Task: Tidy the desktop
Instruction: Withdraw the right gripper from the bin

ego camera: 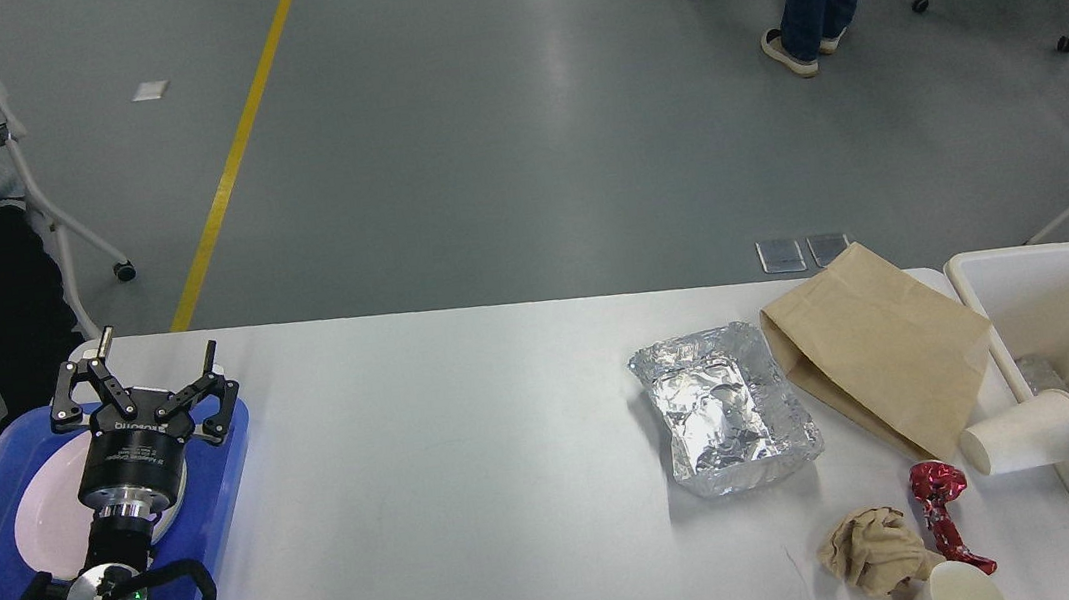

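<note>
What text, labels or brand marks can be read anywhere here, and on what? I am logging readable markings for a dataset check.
White lettering on the body of the left gripper: appears upside down in this view and is too small and blurred to read for certain.
Brown paper bag, foil tray, lying white paper cup, red wrapper: no print can be made out.
Desktop: no markings visible.

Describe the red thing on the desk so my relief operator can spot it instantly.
Start at the cream bin on the right end of the white desktop. In front of the paper cup lying on its side by the bin's near wall lies the red foil wrapper, beside a crumpled beige napkin. It alone is shiny, red and twisted.
</note>
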### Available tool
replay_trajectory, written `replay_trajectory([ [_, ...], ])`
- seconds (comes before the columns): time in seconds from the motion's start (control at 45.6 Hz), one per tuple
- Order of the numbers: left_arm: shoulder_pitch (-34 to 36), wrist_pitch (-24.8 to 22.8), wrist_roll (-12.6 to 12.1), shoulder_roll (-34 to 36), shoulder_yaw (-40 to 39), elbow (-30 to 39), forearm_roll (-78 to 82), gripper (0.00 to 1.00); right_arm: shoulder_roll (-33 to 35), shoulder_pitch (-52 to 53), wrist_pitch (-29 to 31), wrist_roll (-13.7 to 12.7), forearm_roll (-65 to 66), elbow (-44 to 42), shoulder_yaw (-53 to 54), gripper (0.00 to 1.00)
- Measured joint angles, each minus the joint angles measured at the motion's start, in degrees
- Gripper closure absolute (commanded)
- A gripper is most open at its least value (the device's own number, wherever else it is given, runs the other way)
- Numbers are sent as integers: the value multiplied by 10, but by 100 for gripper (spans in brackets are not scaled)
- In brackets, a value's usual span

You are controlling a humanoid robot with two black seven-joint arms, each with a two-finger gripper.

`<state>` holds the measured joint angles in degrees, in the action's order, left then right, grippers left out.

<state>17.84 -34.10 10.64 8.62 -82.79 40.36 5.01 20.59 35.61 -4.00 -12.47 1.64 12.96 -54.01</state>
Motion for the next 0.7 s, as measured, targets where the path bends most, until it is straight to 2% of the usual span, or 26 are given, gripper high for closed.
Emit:
replay_trajectory([
  [0.241, 0, 0, 0, 0, 0, 0, 0, 4, 0, -3, 1, -1, 0, -2, -1, 100],
  [0.263, 0, 0, 0, 0, 0, 0, 0, 4, 1, -3, 1, -2, 0, -1, -1, 97],
  [0.307, 0, 0, 0, 0, 0, 0, 0, 4, 3, -3, 1, -2, 0, 1, 0, 64],
  [0.329, 0, 0, 0, 0, 0, 0, 0, 4, 3, -3, 1, -2, 0, 1, 1, 51],
  [0.351, 0, 0, 0, 0, 0, 0, 0, 4, 4, -2, 0, -2, 0, 2, 1, 43],
  [0.46, 0, 0, 0, 0, 0, 0, 0, 4, 12, 5, -7, -1, 0, 6, 2, 20],
  [0.526, 0, 0, 0, 0, 0, 0, 0, 4, 19, 11, -8, 1, 0, 6, 2, 10],
  [0.701, 0, 0, 0, 0, 0, 0, 0, 4, 22, 24, -10, 2, 1, 7, 1, 8],
])
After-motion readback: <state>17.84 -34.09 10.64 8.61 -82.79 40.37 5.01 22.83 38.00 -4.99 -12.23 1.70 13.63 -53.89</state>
